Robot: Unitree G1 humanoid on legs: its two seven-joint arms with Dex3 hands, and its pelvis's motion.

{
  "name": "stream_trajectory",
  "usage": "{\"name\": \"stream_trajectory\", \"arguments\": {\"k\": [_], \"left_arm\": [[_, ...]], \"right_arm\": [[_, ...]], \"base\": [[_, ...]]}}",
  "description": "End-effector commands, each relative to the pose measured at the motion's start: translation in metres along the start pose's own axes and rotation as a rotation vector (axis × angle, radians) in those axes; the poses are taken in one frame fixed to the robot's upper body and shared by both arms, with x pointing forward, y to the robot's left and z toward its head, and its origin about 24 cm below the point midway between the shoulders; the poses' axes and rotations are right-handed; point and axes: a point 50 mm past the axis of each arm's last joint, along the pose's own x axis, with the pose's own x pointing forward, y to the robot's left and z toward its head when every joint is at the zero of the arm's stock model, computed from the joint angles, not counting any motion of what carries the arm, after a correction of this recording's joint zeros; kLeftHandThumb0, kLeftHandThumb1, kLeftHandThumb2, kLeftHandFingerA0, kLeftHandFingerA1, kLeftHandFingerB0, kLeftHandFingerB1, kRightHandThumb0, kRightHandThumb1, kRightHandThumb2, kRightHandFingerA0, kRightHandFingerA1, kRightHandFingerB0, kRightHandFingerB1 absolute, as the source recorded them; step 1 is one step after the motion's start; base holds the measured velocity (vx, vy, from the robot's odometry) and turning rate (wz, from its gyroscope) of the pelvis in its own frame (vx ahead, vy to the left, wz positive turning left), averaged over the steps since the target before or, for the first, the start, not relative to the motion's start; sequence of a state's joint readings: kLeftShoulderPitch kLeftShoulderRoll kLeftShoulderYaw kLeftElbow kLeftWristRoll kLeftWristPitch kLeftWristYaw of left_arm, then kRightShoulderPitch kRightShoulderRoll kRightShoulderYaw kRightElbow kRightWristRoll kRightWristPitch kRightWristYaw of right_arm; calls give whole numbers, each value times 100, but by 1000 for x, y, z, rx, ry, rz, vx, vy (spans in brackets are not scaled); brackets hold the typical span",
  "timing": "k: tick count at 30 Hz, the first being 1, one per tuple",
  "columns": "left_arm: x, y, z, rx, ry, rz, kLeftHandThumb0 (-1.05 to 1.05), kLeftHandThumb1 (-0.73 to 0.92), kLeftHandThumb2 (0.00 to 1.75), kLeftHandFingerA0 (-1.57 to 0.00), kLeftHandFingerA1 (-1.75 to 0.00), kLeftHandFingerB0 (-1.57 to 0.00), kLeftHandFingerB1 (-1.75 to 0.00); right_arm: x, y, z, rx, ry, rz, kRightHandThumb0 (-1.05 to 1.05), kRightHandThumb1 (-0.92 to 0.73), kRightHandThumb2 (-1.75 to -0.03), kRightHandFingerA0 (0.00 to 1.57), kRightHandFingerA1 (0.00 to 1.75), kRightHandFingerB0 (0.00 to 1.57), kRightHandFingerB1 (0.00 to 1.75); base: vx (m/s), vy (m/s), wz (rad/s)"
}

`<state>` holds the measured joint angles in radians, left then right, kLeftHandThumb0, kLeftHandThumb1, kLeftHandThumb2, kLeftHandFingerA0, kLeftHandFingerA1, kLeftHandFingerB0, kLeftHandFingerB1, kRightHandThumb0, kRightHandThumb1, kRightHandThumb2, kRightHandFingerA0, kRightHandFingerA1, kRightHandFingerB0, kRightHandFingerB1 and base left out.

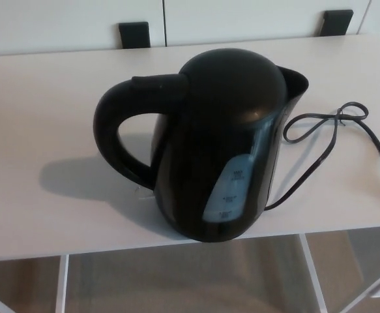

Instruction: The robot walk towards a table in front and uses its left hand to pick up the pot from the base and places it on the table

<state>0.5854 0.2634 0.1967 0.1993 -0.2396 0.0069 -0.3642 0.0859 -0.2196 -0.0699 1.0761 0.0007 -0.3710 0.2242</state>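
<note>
The pot (216,150) sits on the desk (40,117), handle (105,127) at 9 o'clock, handy for the left hand I'd guess. Neither hand's in shot, so can't tell their state.

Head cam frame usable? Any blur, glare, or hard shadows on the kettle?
Head view: kettle edges fairly crisp; soft sheen on its side, no blown-out glare; its shadow falls left, soft-edged, on the table; cord reads clearly.
</note>
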Motion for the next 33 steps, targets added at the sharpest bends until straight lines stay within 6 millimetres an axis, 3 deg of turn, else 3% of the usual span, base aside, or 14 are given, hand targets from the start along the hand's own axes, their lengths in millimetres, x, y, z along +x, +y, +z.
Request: {"name": "stream_trajectory", "arguments": {"k": [1, 2, 6, 8, 14, 16, 17, 18, 21, 22, 24, 26, 31, 33], "left_arm": [[-47, -53, 40, 236, -105, -582, -56, 43, 71, -39, -46, -30, -42], [-54, -61, 52, 244, -146, -649, -52, 48, 56, -44, -38, -36, -33], [-92, -80, 108, 189, -340, -856, -57, 41, 71, -38, -47, -31, -42], [-121, -81, 155, 200, -635, -936, -53, 41, 71, -40, -49, -32, -43], [-161, -73, 225, 210, -1081, -832, -45, 41, 67, -39, -52, -29, -43], [-162, -71, 232, 195, -1122, -813, -37, 50, 55, -43, -45, -32, -34], [-161, -66, 242, 199, -1182, -754, -45, 44, 69, -36, -51, -29, -43], [-160, -60, 252, 202, -1232, -674, -46, 41, 67, -40, -50, -31, -43], [-159, -53, 268, 203, -1286, -553, -35, 50, 55, -40, -45, -31, -35], [-154, -50, 276, 224, -1302, -481, -46, 40, 67, -28, -57, -17, -43], [-144, -44, 291, 260, -1317, -348, -45, 40, 67, -24, -57, -14, -43], [-136, -39, 299, 262, -1308, -263, -44, 39, 66, -20, -56, -8, -43], [-93, -18, 305, 148, -1172, -96, -36, 38, 68, -3, -47, -2, -20], [-81, -14, 304, 166, -1124, -19, -41, 37, 68, -1, -37, 0, -14]], "right_arm": [[0, -4, -1, 16, 9, -14, -64, -37, -66, 74, 81, 54, 70], [1, -4, 1, 19, 5, -16, -64, -26, -83, 74, 81, 54, 72], [2, -7, 4, 16, 0, -19, -61, -25, -83, 74, 83, 53, 73], [3, -7, 5, 9, 2, -16, -61, -39, -64, 72, 81, 53, 69], [3, -6, 4, 8, 0, -18, -65, -37, -65, 73, 82, 53, 71], [3, -6, 4, 11, 2, -19, -69, -26, -83, 73, 83, 53, 73], [2, -6, 3, -5, 7, -19, -68, -37, -64, 75, 82, 53, 72], [3, -5, 2, -14, 17, -24, -64, -26, -87, 79, 85, 53, 72], [4, -5, 2, -18, 31, -31, -62, -36, -66, 79, 84, 56, 71], [4, -5, 2, -12, 29, -27, -65, -25, -82, 74, 84, 52, 72], [3, -5, 0, -6, 27, -24, -62, -36, -65, 75, 84, 53, 71], [2, -5, 1, -7, 23, -22, -62, -26, -83, 73, 83, 52, 72], [3, -6, 2, -20, 18, -21, -61, -38, -67, 74, 81, 52, 69], [3, -7, 3, -15, 12, -24, -61, -26, -85, 74, 83, 52, 72]], "base": [[0, 0, 0], [0, 0, 0], [0, 0, 0], [0, 0, 0], [0, 0, 0], [0, 0, 0], [0, 0, 0], [0, 0, 0], [0, 0, 0], [0, 0, 0], [0, 0, 0], [0, 0, 0], [0, 0, 0], [0, 0, 0]]}}
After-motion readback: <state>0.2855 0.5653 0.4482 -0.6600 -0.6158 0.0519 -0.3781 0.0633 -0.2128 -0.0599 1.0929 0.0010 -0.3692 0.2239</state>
